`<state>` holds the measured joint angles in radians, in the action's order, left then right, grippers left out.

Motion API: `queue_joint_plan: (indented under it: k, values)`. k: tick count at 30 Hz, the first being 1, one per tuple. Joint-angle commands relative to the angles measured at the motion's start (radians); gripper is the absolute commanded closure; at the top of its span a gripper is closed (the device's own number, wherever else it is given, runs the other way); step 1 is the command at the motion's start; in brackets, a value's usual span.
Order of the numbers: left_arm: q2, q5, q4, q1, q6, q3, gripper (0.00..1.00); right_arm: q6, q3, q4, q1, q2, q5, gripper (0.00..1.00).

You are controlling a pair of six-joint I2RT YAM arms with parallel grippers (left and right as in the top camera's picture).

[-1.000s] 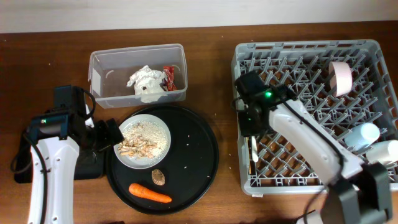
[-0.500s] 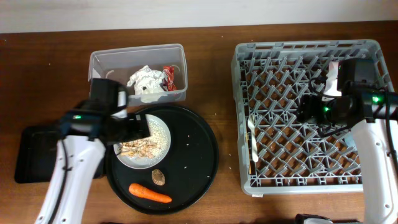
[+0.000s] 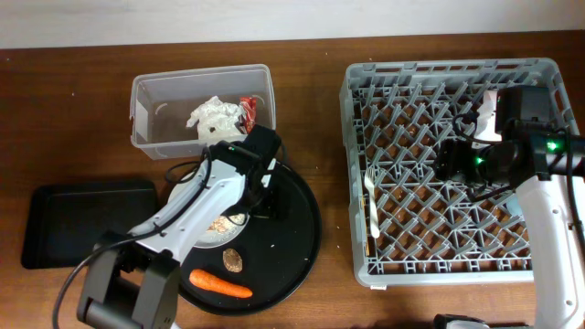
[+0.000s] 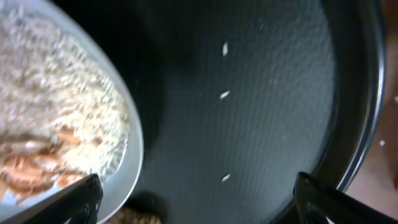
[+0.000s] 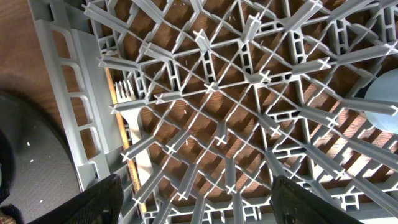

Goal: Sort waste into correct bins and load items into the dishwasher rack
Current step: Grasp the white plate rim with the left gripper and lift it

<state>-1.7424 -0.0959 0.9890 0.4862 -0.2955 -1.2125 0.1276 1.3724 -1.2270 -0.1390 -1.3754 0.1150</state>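
The white plate (image 3: 222,236) with beige food scraps (image 4: 43,143) sits on the round black tray (image 3: 292,238), mostly hidden by my left arm. My left gripper (image 3: 263,196) is open and empty low over the tray, just right of the plate (image 4: 134,155). The carrot (image 3: 219,284) and brown lump (image 3: 232,260) lie on the tray's front. The clear tub (image 3: 151,137) holds a napkin (image 3: 212,114) and the red wrapper (image 3: 249,110). My right gripper (image 3: 448,163) is open and empty over the grey rack (image 3: 411,247), where the white fork (image 3: 370,196) lies.
The flat black tray (image 3: 82,224) lies at the left. A pinkish bowl (image 3: 494,102) shows partly behind my right arm. A light blue edge (image 5: 384,102) shows in the right wrist view. The rack's left wall (image 5: 68,106) stands beside the fork (image 5: 134,130).
My left arm has swung right, from the plate's left side across to its right. My right arm left the fork at the rack's left and now holds still.
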Motion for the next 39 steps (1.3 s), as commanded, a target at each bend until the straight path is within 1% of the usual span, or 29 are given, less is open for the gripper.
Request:
queue_joint_plan:
  k: [1,8,15,22,26,28,30,31,33,34,35,36,37,39]
  values:
    - [-0.012,-0.021,-0.022,0.018,0.024,0.002,0.02,-0.012,0.007,-0.003,-0.005,0.006,0.013,0.21]
    - [-0.040,-0.021,-0.035,0.018,0.024,0.002,0.02,-0.012,0.007,-0.004,-0.005,0.006,0.013,0.21]
    - [-0.126,-0.017,-0.052,0.018,0.024,0.010,0.02,-0.012,0.007,-0.004,-0.005,0.006,0.013,0.21]
    - [-0.145,-0.020,-0.099,0.018,0.024,0.074,0.02,-0.012,0.007,-0.004,-0.005,0.006,0.013,0.21]
    - [-0.145,0.061,-0.110,0.018,0.024,0.109,0.02,-0.012,0.007,-0.004,-0.005,0.006,0.013,0.21]
    - [-0.145,0.071,-0.110,0.018,0.024,0.115,0.02,-0.012,0.007,-0.004,-0.005,0.006,0.013,0.21]
    - [-0.145,0.070,-0.109,0.018,0.024,0.115,0.11,-0.012,0.007,-0.004,-0.005,0.006,0.013,0.21]
    - [-0.144,0.070,-0.106,0.018,0.024,0.115,0.22,-0.012,0.007,-0.004,-0.005,0.006,0.013,0.21]
    - [-0.145,0.069,-0.106,0.018,0.024,0.115,0.29,-0.012,0.007,-0.004,-0.005,0.006,0.013,0.21]
    - [-0.145,0.069,-0.105,0.018,0.024,0.115,0.36,-0.012,0.007,-0.004,-0.005,0.006,0.013,0.21]
    - [-0.144,0.069,-0.101,0.018,0.024,0.115,0.44,-0.012,0.007,-0.004,-0.005,0.006,0.013,0.21]
    - [-0.144,0.070,-0.087,0.018,0.024,0.115,0.56,-0.012,0.007,-0.004,-0.005,0.006,0.013,0.21]
    - [-0.144,0.070,-0.084,0.018,0.024,0.115,0.57,-0.012,0.007,-0.004,-0.005,0.006,0.013,0.21]
    - [-0.144,0.070,-0.076,0.018,0.024,0.115,0.68,-0.012,0.007,-0.004,-0.005,0.006,0.013,0.21]
